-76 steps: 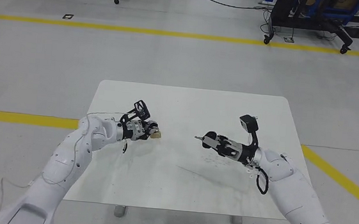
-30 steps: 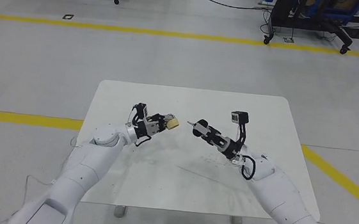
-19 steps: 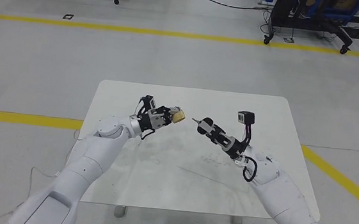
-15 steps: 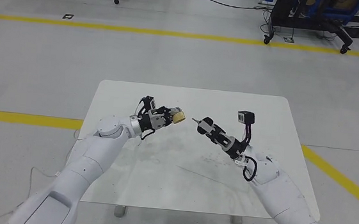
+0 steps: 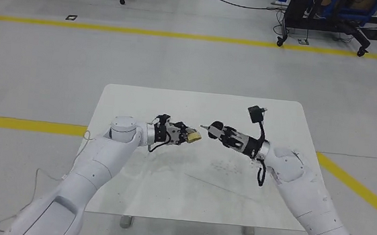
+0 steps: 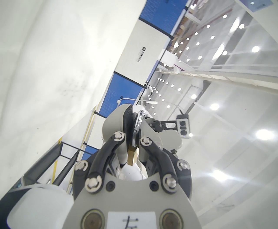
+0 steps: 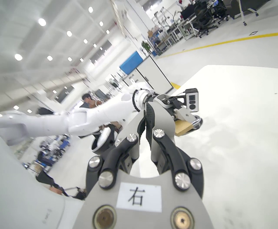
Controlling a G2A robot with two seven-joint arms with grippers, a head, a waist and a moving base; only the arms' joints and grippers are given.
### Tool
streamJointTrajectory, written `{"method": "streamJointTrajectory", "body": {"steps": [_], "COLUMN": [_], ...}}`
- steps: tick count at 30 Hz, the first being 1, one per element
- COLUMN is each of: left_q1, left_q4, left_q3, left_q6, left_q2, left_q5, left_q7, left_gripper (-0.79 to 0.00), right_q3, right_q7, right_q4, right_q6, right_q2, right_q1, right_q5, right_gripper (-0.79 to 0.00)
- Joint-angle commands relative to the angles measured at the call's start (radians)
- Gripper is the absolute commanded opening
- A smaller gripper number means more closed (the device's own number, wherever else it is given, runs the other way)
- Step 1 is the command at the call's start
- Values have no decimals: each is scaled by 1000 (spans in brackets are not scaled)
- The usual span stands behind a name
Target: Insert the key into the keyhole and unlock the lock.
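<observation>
My left gripper (image 5: 185, 135) is shut on a small brass padlock (image 5: 193, 137), held above the middle of the white table (image 5: 142, 103). In the left wrist view the silver shackle (image 6: 138, 122) sticks out past the fingertips and the brass body (image 6: 131, 156) lies between the fingers. My right gripper (image 5: 216, 129) faces it from the other side, shut on a thin key (image 5: 205, 126) whose tip points at the padlock, a small gap away. In the right wrist view the padlock (image 7: 183, 128) hangs just beyond my shut right gripper (image 7: 146, 113); the key is hidden between its fingers.
Nothing else lies on the table; faint scuff marks (image 5: 224, 166) mark its top. Both arms hover over its middle, with free room on every side. Yellow floor lines (image 5: 182, 35) and wheeled carts (image 5: 332, 22) are far behind.
The left gripper has swung the padlock up and toward the right arm. The left wrist has turned, and the key tip now sits much closer to the padlock.
</observation>
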Motion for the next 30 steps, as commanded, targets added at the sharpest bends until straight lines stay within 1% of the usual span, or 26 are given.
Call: {"method": "streamJointTrajectory", "body": {"steps": [1, 3, 4, 7, 9, 16, 17, 18, 20, 21, 22, 25, 30], "left_q1": [-15, -36, -46, -70, -71, -68, -62, -57, -61, -59, -56, -60, -60], "left_q4": [8, 14, 18, 46, 48, 47, 23, -1, -18, -18, -10, 1, -3], "left_q3": [6, 10, 10, 1, 0, 3, 21, 20, 15, 12, 3, 1, 4], "left_q6": [51, 77, 85, 80, 81, 80, 82, 90, 103, 113, 124, 126, 123], "left_q2": [-3, -7, -10, -19, -20, -20, -20, -20, -19, -19, -20, -21, -24], "left_q5": [6, 17, 16, -7, -9, -1, 40, 30, 32, 23, 0, 12, 32], "left_q7": [7, 19, 21, 54, 56, 64, 77, 54, 55, 52, 47, 68, 89], "left_gripper": [-785, -785, -785, -785, -785, -785, -785, -785, -785, -785, -785, -785, -785], "right_q3": [30, 53, 62, 86, 94, 94, 94, 94, 93, 87, 84, 40, -40], "right_q7": [-1, -6, -11, -31, -48, -48, -48, -48, -50, -35, -22, -12, -95], "right_q4": [-64, -151, -193, -294, -337, -337, -337, -337, -332, -332, -339, -391, -418], "right_q6": [36, 59, 55, 42, 83, 83, 83, 83, 93, 103, 125, 159, 130], "right_q2": [10, 19, 23, 33, 35, 35, 35, 35, 35, 36, 37, 37, 34], "right_q1": [-9, -30, -43, -78, -100, -100, -100, -100, -104, -100, -92, -80, -54], "right_q5": [-177, -332, -397, -581, -668, -668, -668, -668, -674, -710, -766, -997, -1256], "right_gripper": [-785, -785, -785, -785, -785, -785, -785, -785, -785, -785, -785, -785, -785]}}
